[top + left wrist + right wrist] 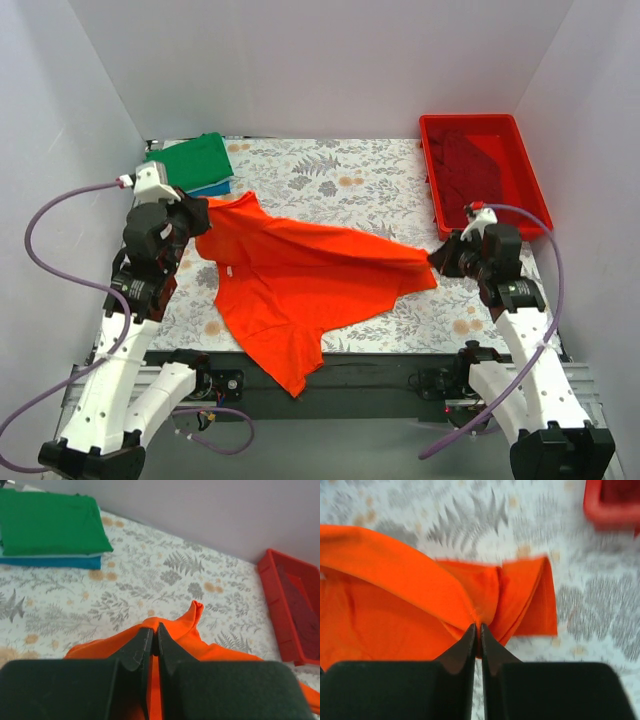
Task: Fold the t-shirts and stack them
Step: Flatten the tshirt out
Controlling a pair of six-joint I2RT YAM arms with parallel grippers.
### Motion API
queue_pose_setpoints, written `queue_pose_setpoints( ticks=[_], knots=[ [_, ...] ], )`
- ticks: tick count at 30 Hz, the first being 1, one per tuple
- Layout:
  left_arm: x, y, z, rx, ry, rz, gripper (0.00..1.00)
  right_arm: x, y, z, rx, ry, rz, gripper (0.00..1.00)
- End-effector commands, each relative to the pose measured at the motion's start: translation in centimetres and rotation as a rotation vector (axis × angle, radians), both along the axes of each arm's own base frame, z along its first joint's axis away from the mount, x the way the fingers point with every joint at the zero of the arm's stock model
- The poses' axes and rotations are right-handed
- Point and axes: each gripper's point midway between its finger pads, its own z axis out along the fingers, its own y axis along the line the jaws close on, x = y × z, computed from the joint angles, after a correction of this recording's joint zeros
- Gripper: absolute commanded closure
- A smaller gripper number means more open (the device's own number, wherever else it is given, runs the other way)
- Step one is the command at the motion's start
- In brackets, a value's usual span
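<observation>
Top: both arms bent at the elbow, orange shirt [300, 285] spanning between them, left of the bin [431, 165]; left gripper [197, 222] far from the bin, right gripper [440, 258] beside it. Left wrist: jaws pinch orange cloth; green shirt [50, 525] atop blue shirt [50, 562], far left of the bin. Right wrist: jaws clamp a bunched orange fold

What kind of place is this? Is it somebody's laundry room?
Probably not a home: it looks like a robot test booth. Plain white walls box in a flowery table, and a left arm and right arm are bolted at its near edge, handling an orange t-shirt.
</observation>
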Motion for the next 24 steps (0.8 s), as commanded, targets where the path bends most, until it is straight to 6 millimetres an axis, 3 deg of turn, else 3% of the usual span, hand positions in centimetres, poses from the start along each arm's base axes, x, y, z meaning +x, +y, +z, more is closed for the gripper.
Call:
queue_pose_setpoints(
  ticks=[1, 2, 3, 6, 8, 12, 17, 24],
  knots=[
    [-2.2, 1.2, -4.9, 0.055, 0.116, 0.026, 1.0, -5.5, 0.1, -6.0, 0.039, 0.256, -0.02, 0.85],
    [-2.5, 1.4, -5.4, 0.062, 0.123, 0.028, 1.0, -6.3, 0.2, -6.0, 0.049, 0.252, -0.018, 0.76],
    [-3.0, 1.6, -5.5, 0.067, 0.116, 0.033, 1.0, -7.0, 0.2, -6.7, 0.052, 0.275, -0.018, 0.58],
    [-3.5, 1.8, -6.7, 0.085, 0.126, 0.03, 1.0, -6.7, -0.3, -6.1, 0.038, 0.238, -0.043, 0.38],
    [-3.4, 1.8, -7.5, 0.095, 0.142, 0.028, 1.0, -6.0, -0.4, -6.6, 0.028, 0.25, -0.044, 0.37],
    [-3.1, 1.5, -8.6, 0.097, 0.163, 0.015, 1.0, -4.6, 0.3, -7.5, 0.04, 0.285, -0.014, 0.47],
    [-3.1, 1.5, -9.6, 0.089, 0.157, 0.017, 1.0, -4.3, 2.2, -9.5, 0.114, 0.325, 0.075, 0.52],
    [-3.5, 1.7, -12.0, 0.098, 0.182, 0.022, 1.0, -2.0, 4.2, -9.5, 0.078, 0.269, 0.15, 0.52]
  ],
)
